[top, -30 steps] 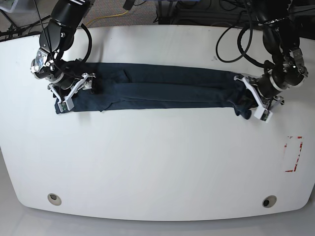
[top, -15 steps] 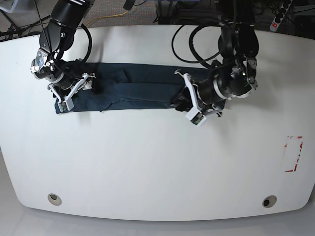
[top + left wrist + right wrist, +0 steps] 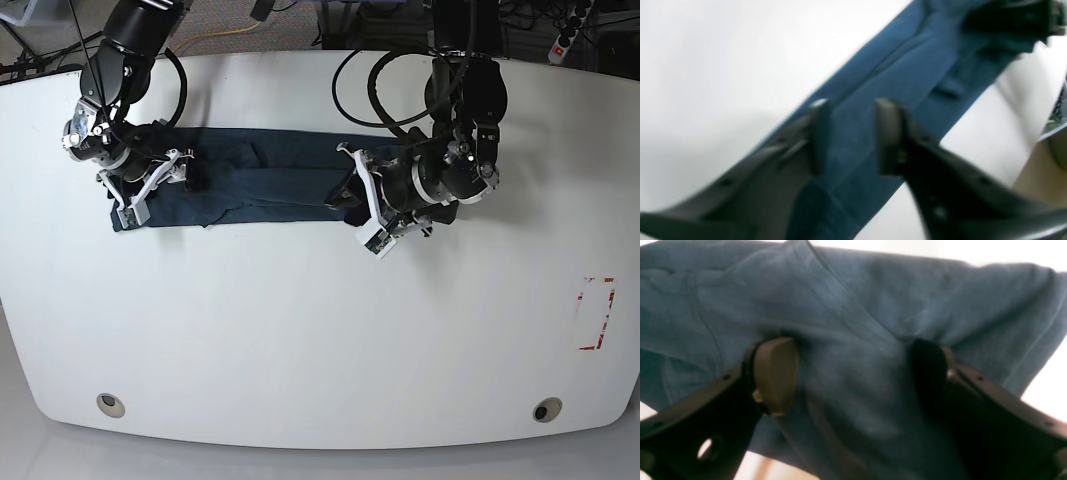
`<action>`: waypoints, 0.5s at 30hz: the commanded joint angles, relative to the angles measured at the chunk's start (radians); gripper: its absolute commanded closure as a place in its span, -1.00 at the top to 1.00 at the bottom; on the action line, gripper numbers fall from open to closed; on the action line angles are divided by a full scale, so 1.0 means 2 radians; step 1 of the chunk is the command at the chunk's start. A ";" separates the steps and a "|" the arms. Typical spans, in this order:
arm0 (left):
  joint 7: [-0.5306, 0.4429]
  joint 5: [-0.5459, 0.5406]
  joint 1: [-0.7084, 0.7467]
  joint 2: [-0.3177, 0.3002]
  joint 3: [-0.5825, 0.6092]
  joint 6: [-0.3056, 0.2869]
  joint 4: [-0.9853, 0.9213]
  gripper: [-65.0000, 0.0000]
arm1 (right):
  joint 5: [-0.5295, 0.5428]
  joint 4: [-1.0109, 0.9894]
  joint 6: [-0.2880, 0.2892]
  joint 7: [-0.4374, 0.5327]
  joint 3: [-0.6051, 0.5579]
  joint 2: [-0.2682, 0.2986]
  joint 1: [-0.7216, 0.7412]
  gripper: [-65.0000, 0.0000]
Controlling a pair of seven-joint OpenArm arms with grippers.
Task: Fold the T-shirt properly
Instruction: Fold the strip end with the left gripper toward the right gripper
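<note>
A white table [image 3: 300,330] seen from above holds a dark navy-teal T-shirt [image 3: 270,180], folded into a long narrow band lying across the far half, from about nine o'clock toward the centre.

The right tool [image 3: 150,185] sits at the band's nine o'clock end. Its wrist view shows the two fingers [image 3: 775,373] set wide apart and held above the cloth [image 3: 853,340], with a bunched fold of fabric visible below between them; they do not clamp it.

The left tool [image 3: 362,205] is at the band's other end, near the table's centre, its arm reaching in from twelve o'clock. In its blurred wrist view the fingers [image 3: 818,133] stand parted with a gap between them, hovering over the blue strip [image 3: 893,76], which runs diagonally beneath. No cloth appears between those fingers.

A red-marked rectangle [image 3: 596,312] lies near the table's three o'clock edge.
</note>
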 commanded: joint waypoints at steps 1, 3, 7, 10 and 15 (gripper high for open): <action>0.009 -0.007 -0.010 -0.007 -0.009 0.000 0.050 0.07 | -0.002 0.006 -0.003 -0.011 0.005 0.004 0.004 0.58; 0.016 -0.010 -0.004 -0.025 -0.023 0.000 0.072 0.25 | 0.024 0.006 -0.003 -0.011 0.005 0.004 0.004 0.59; 0.016 -0.010 0.016 -0.071 -0.035 0.000 0.084 0.29 | 0.104 0.006 -0.003 -0.034 0.017 0.014 0.004 0.59; 0.015 -0.010 0.028 -0.101 -0.054 -0.003 0.082 0.29 | 0.150 0.006 -0.003 -0.044 0.049 0.023 0.006 0.60; 0.014 -0.011 0.052 -0.124 -0.095 -0.004 0.081 0.27 | 0.196 0.006 -0.003 -0.068 0.101 0.037 0.015 0.80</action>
